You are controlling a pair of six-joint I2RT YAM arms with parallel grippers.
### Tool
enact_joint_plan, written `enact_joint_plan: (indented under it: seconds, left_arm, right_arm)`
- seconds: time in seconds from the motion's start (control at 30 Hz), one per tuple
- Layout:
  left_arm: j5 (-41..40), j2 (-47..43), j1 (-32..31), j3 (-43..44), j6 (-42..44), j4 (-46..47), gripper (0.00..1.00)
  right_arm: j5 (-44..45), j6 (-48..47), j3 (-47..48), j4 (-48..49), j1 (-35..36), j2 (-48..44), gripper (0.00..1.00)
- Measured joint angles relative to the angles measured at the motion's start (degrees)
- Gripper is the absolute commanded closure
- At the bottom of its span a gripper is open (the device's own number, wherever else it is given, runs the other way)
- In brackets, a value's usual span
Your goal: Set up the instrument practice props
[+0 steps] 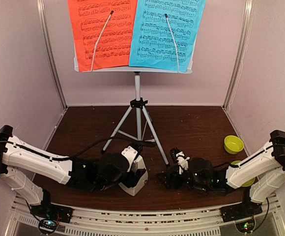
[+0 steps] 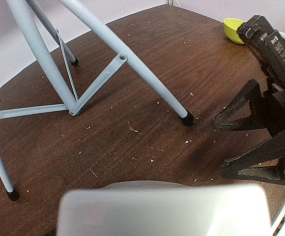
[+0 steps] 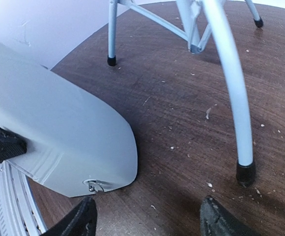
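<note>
Dark wood worktop (image 1: 196, 128), speckled with crumbs. Music stand mid-worktop: silver tripod (image 1: 137, 88) with legs spread, pale-blue desk (image 1: 132, 70) up top, toward the back edge. Red sheet-music page (image 1: 86, 34) on the desk's left half and blue page (image 1: 152, 34) on its right half, side by side, a wire arm across each.

Left gripper (image 1: 125, 171) low at the near edge, just left of centre, right at the metronome (image 1: 135, 183). One black finger (image 3: 2, 145) against its side, the other hidden. Cannot tell whether clamped on it or only bracketing it.

Right gripper (image 3: 151, 217) low at the near edge, just right of centre. Jaws wide apart, only bare wood between them, tips pointing toward the metronome and apart from it. Black-capped tripod foot (image 3: 245, 173) just ahead of one fingertip.

Metronome: pale-grey pyramid, tilted over at the near edge, in front of the tripod and clear of its feet.

Lime-green plate (image 1: 249, 182) by the right edge, partly under the right arm. Lime-green bowl (image 1: 233, 144) just behind it, same edge.
</note>
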Motion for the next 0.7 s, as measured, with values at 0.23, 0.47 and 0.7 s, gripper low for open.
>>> enact_joint_plan:
  seconds: [0.23, 0.47, 0.7]
  left_arm:
    - [-2.1, -2.5, -2.2, 0.0, 6.4, 1.0, 0.89]
    - [-8.0, -3.2, -6.8, 1.7, 18.4, 1.5, 0.93]
    - [-10.6, -4.8, -7.5, 3.4, 23.5, 1.7, 0.96]
  right_arm:
    - [-7.9, -0.2, 0.0, 10.3, 0.3, 5.1, 0.31]
    - [-11.8, -0.2, 0.0, 16.1, 0.5, 6.5, 0.36]
    - [-12.3, -1.3, 0.5, 16.3, 1.1, 6.5, 0.41]
